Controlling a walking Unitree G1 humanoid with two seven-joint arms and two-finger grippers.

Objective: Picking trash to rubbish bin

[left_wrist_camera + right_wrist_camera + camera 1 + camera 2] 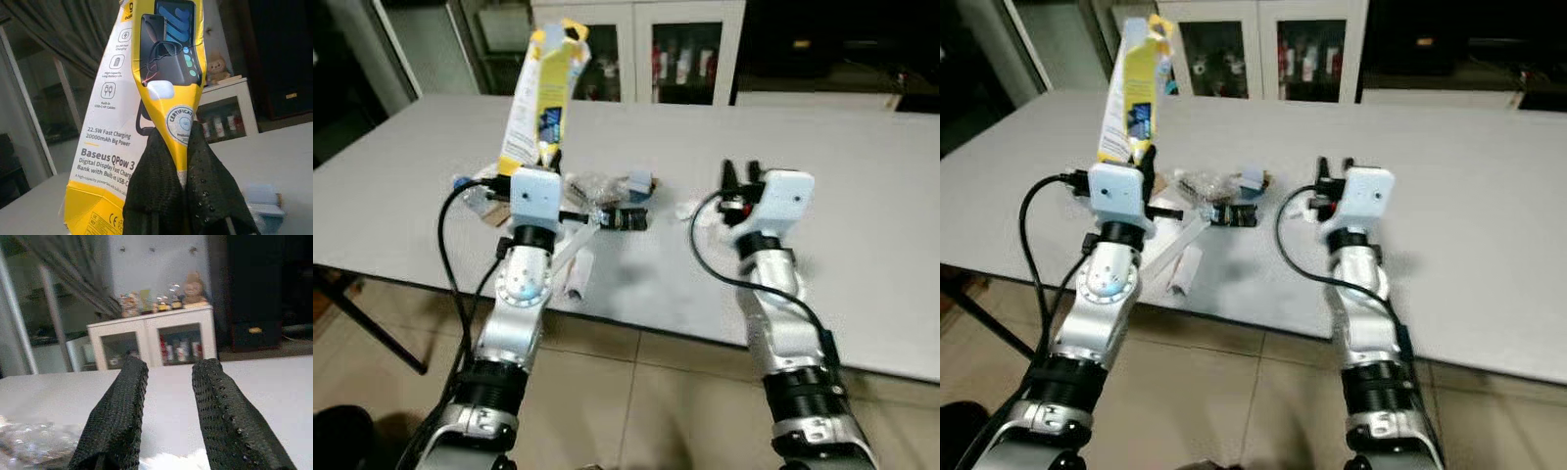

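Across the middle of the head views I have the grey table [862, 196], its near edge running from lower left to lower right with tiled floor [636, 392] below it, and a wide bare stretch of matte tabletop to the right. My left gripper [183, 196] is raised at upper left, its textured black fingers clamped together on the lower corner of a flattened yellow and white cardboard box [540, 93], held upright above the table. On the box I read "Baseus QPow 3", "Digital Display Fast Charging", "22.5W Fast Charging 20000mAh Big Power" and a round "CERTIFICATE" seal. Just beside that wrist lie a crinkled clear plastic wrapper [597, 186], a small black item [628, 217] and a white paper tube [578, 271]. My right gripper [166, 396] hovers right of centre, fingers apart, holding nothing. White glass-door cabinets [636, 49] stand beyond the far edge.
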